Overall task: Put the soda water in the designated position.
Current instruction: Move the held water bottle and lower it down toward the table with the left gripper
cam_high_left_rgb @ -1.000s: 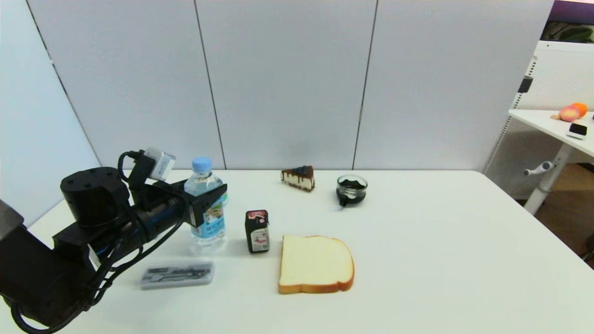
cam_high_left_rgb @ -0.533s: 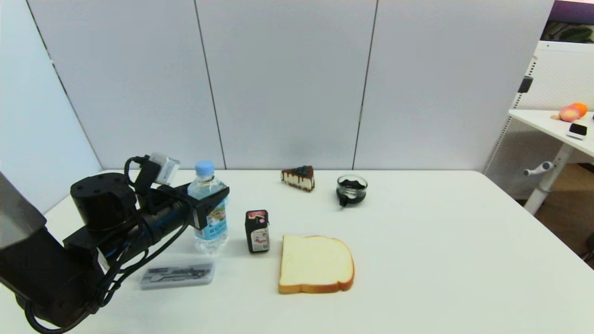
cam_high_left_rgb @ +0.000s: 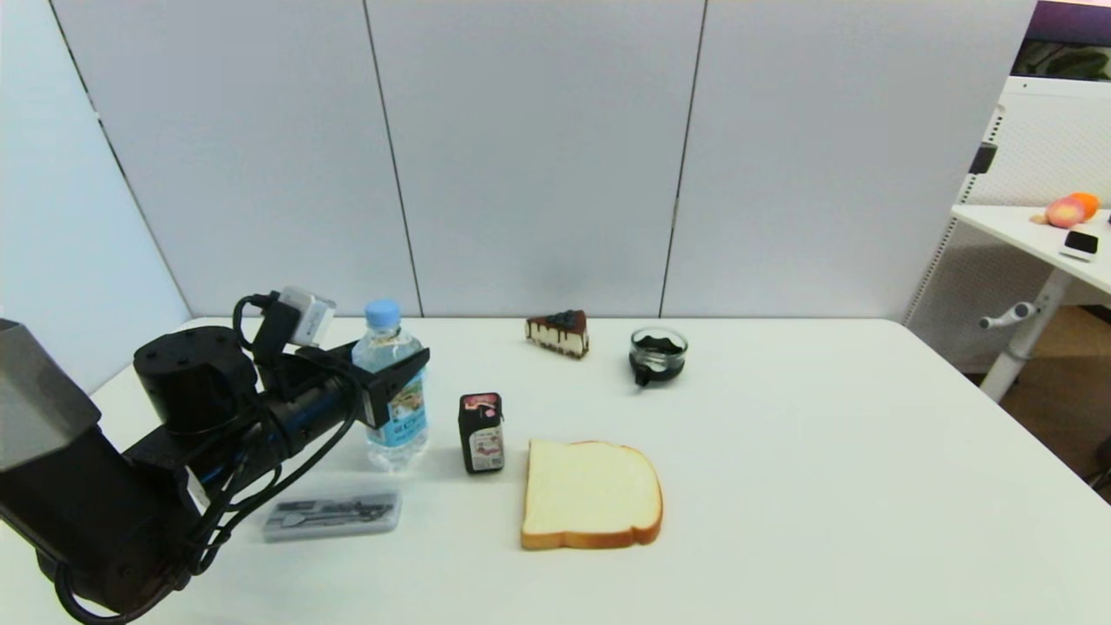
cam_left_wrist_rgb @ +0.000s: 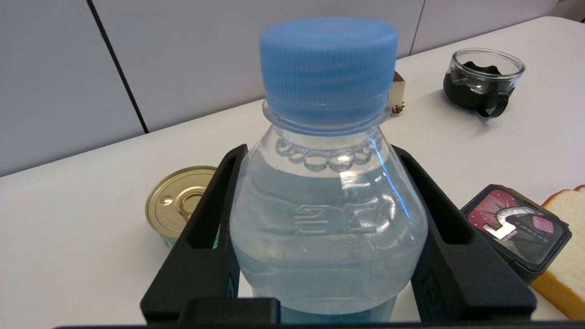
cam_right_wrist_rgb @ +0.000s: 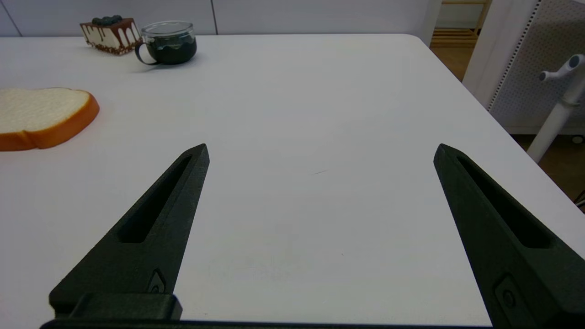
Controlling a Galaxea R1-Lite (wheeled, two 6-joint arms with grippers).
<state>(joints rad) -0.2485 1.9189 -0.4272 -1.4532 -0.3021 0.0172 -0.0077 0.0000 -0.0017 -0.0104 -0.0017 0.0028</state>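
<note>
Grip confirmed: my left gripper clamps the clear plastic blue-capped soda water bottle upright beside the small black carton; release outstanding, right gripper idle, fingers wide.

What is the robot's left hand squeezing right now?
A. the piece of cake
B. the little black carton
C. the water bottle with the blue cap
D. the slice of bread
C. The left gripper has its two black fingers pressed against both sides of the soda water, just below its blue cap, as the left wrist view shows.
</note>
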